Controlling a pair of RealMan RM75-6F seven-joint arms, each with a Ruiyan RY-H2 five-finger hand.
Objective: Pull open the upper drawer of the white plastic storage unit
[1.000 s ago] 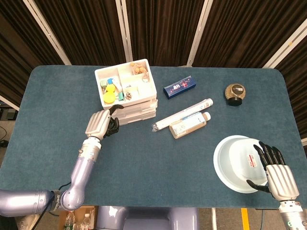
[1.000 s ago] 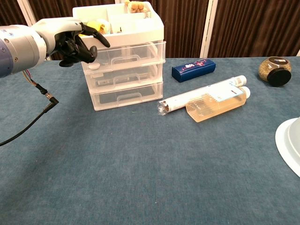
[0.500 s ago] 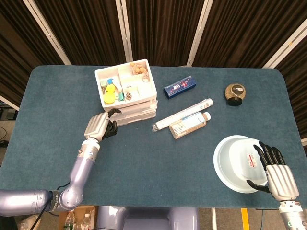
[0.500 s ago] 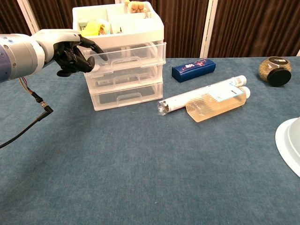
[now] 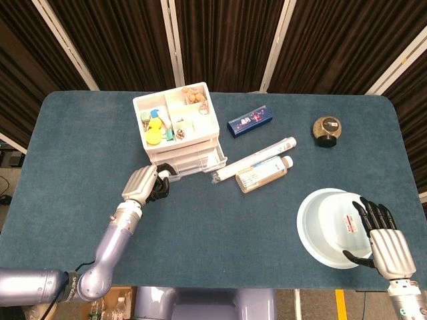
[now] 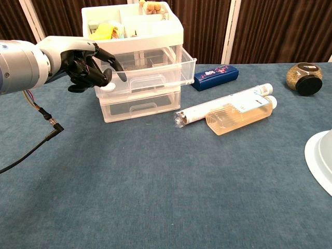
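The storage unit (image 5: 180, 130) stood at about eleven o'clock on the table (image 5: 87, 173), its upper drawer (image 6: 150, 70) jutting out past the two below. The left hand (image 6: 85, 65) gripped that drawer's front corner with curled fingers. The right hand (image 5: 383, 243) rested, fingers apart and holding nothing, on the bowl (image 5: 327, 230) at four o'clock.

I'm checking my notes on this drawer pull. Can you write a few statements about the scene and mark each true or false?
1. The upper drawer of the white plastic storage unit is pulled partly out. True.
2. The left hand is at that drawer's front. True.
3. The right hand holds the clear amber bottle. False: it holds nothing, beside the white bowl.
4. The blue box is in the bowl. False: it lies on the table.
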